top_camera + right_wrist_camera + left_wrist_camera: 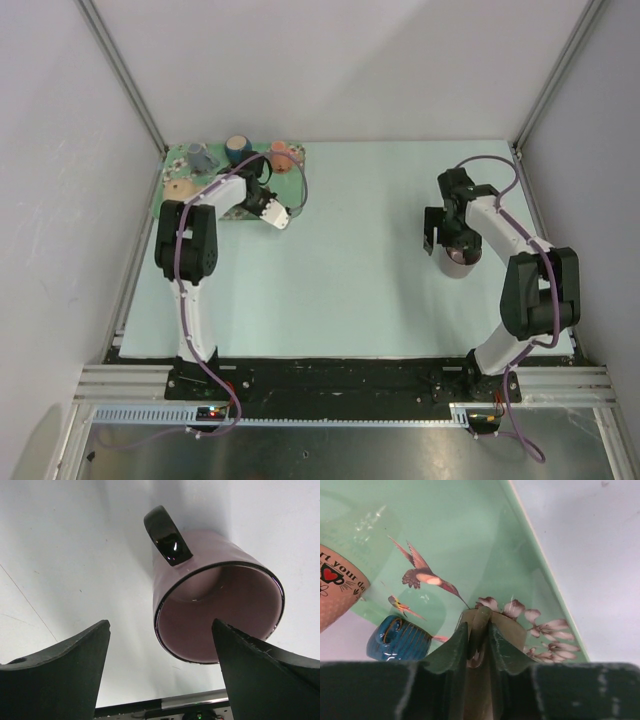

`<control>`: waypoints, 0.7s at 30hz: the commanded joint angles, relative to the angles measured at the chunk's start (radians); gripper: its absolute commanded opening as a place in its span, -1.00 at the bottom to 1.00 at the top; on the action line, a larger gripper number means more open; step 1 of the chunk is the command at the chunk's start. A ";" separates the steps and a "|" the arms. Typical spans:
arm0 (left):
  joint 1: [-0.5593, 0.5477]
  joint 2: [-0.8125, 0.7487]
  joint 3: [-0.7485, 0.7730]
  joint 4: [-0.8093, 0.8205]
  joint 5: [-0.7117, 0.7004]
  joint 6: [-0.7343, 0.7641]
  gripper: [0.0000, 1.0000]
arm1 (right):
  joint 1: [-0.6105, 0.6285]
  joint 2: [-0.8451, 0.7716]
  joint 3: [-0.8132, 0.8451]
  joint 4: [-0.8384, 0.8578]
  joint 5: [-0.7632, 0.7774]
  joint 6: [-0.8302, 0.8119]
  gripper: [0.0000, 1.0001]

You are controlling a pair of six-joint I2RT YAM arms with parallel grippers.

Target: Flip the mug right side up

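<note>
A mauve mug (220,615) with a black rim and black handle (167,535) stands on the table with its opening facing up at the right wrist camera. In the top view the mug (460,260) sits just under the right arm's wrist. My right gripper (161,625) is open and empty above it, with one finger left of the mug and the other over its right rim; it also shows in the top view (440,238). My left gripper (479,625) is closing on the handle of a brown mug on a green tray (470,540) at the far left (272,212).
The green tray (222,215) with a hummingbird print carries a peach mug (335,587), a blue cup (397,639) and, in the top view, a grey cup (200,157) and a tan piece (180,187). Metal frame posts stand at the back corners.
</note>
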 commanded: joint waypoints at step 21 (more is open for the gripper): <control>-0.055 -0.195 0.574 0.000 0.546 -1.236 -1.00 | 0.089 -0.418 0.064 0.253 -0.455 0.083 0.99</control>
